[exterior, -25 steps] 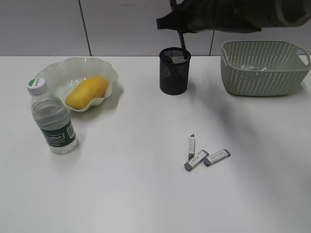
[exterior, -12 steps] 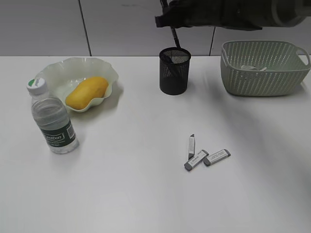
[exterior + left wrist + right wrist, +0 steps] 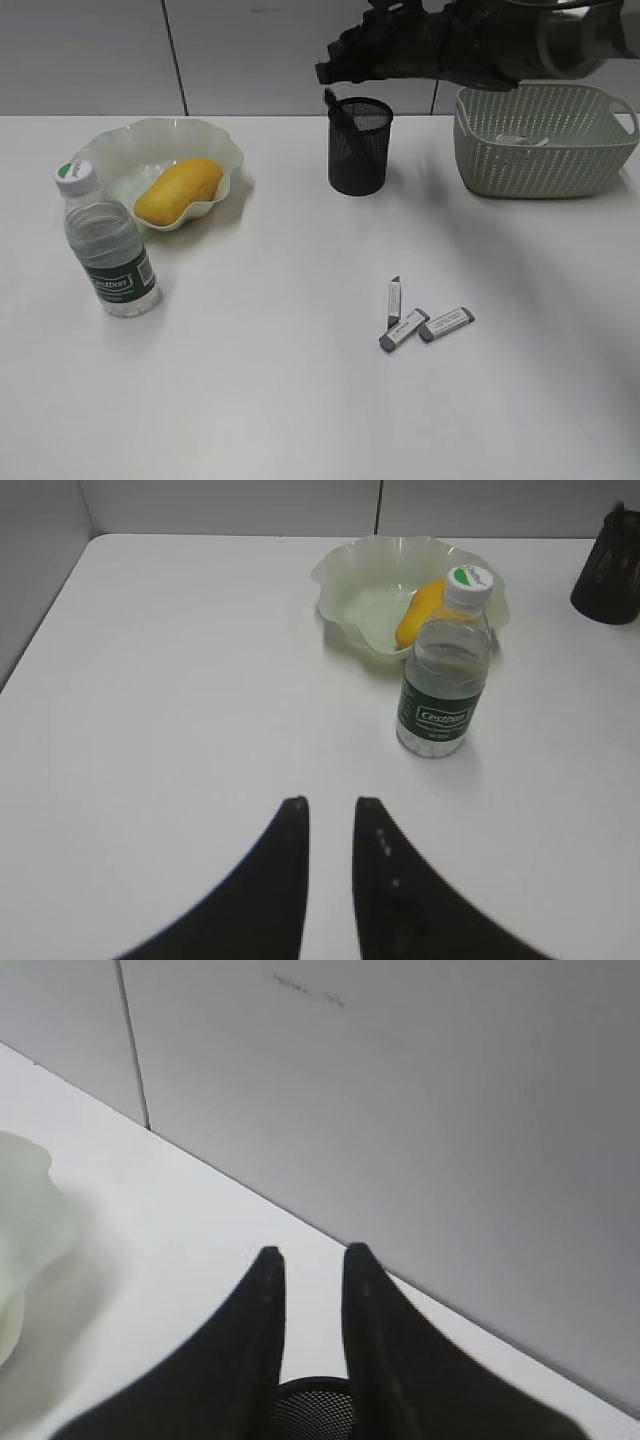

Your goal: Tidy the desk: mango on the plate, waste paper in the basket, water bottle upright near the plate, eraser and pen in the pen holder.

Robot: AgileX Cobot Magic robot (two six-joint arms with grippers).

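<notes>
The mango (image 3: 178, 190) lies on the pale green plate (image 3: 140, 140). The water bottle (image 3: 105, 245) stands upright in front of the plate; the left wrist view shows it too (image 3: 440, 670). A dark pen (image 3: 330, 100) leans inside the black mesh pen holder (image 3: 359, 150). My right gripper (image 3: 307, 1250) is open and empty just above the holder's rim (image 3: 315, 1410). Three grey-and-white erasers (image 3: 403, 329) lie on the desk. The waste paper (image 3: 520, 140) lies in the basket (image 3: 545, 160). My left gripper (image 3: 328, 802) is open and empty above bare desk.
The right arm (image 3: 470, 45) stretches across the back, over the basket and the pen holder. A grey wall runs behind the desk's far edge. The erasers lie close together at the desk's middle right.
The pen that the right gripper held above the pen holder has dropped into it and now leans on the left rim. The right arm has shifted slightly lower.
</notes>
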